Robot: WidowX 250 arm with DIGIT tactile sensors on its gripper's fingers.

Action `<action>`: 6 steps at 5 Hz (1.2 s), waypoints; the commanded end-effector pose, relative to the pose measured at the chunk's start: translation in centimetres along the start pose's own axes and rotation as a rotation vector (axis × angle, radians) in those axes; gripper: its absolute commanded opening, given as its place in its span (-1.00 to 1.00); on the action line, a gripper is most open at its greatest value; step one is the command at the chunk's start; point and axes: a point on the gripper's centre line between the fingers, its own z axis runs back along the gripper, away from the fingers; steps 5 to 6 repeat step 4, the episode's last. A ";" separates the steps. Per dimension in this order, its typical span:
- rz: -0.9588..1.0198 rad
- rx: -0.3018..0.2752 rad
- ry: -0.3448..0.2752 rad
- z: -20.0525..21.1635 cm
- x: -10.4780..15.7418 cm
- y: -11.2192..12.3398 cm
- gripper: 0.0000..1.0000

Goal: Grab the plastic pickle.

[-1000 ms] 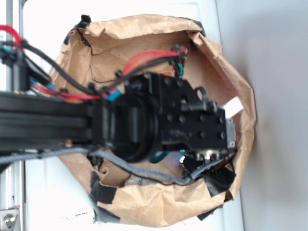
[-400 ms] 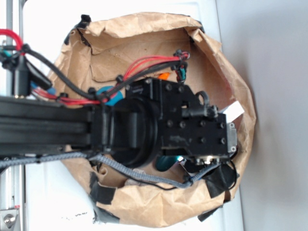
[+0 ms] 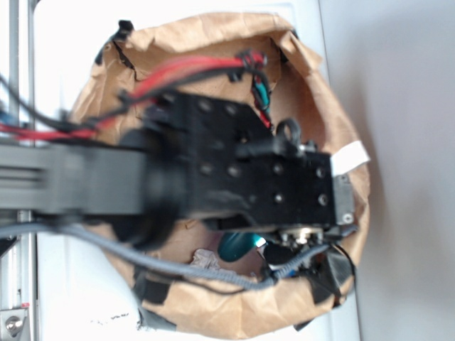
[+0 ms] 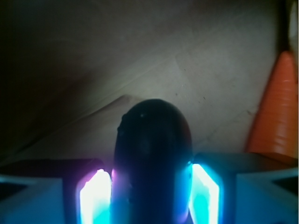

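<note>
Pickle (image 4: 153, 158) is pinched right between the two glowing finger pads (image 4: 96, 198) of the gripper (image 4: 150, 198) in the wrist view, so the jaws are closed snug against its sides with no gap seen on either flank. Only the rounded dark end of the plastic pickle is shown sticking out past the pads; it looks almost black in the dim light, and the rest of it is hidden at the bottom edge of the frame. Brown paper (image 4: 187, 60), creased and shadowed, is seen beyond the pickle. An orange carrot (image 4: 276, 116) is seen off to the right of the pickle, clear of it, tapering upward along the frame edge.

From the exterior view, the pickle itself can't be made out, since the black arm (image 3: 234, 170) is blurred and blocks most of what's inside the crumpled paper bag (image 3: 213, 42). The gripper end is hidden under the arm there too. A teal object (image 3: 234, 245) is peeking out just below the arm, near the bag's lower rim, and what it is can't be told. Red and black cables (image 3: 185, 67) are draped over the arm, and a grey braided cable (image 3: 142, 259) is run along beneath it. The bag is sat on a white surface (image 3: 71, 305).
</note>
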 end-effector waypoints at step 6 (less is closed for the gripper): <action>-0.106 0.098 -0.096 12.1 -1.3 3.1 -1.00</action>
